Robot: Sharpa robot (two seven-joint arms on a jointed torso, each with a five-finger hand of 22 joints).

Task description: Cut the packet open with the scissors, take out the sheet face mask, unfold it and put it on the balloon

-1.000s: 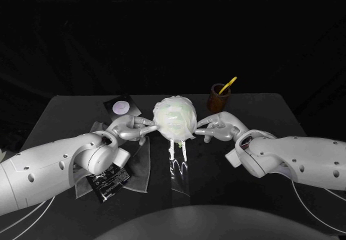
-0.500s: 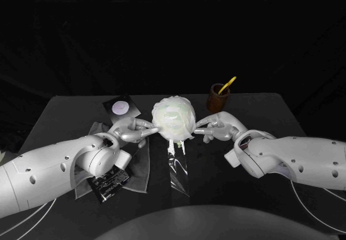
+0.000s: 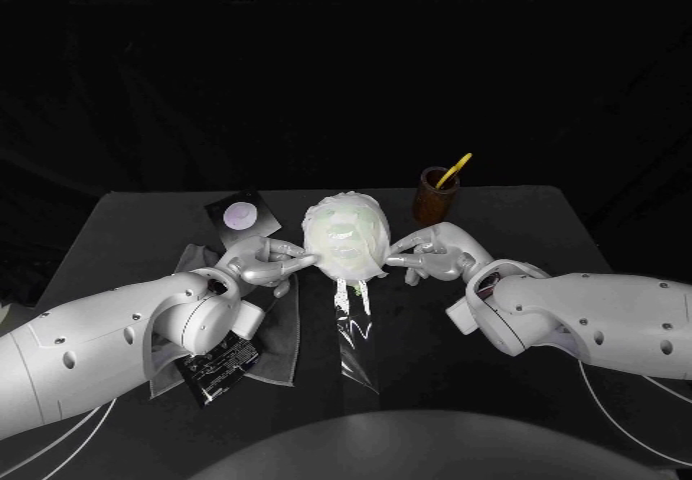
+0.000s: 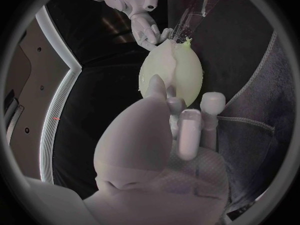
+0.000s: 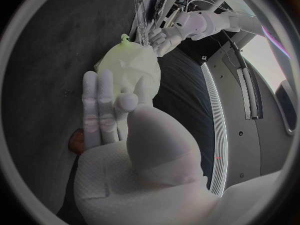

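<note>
Left hand (image 3: 267, 262), right hand (image 3: 428, 255) touch balloon (image 3: 346, 238) sides; cup (image 3: 437, 195) behind right.

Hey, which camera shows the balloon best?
The head view: the balloon shows whole, between the left hand and the right hand. Each wrist view shows one side of it, partly hidden by that hand.

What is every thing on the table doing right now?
balloon: between both hands, wearing the mask.
sheet mask: unfolded, draped over the balloon.
left robot hand: touches the balloon's side.
right robot hand: touches the balloon's other side.
scissors: standing in the brown cup.
packet: lying flat by the left arm.
clear film: lying flat.
</note>
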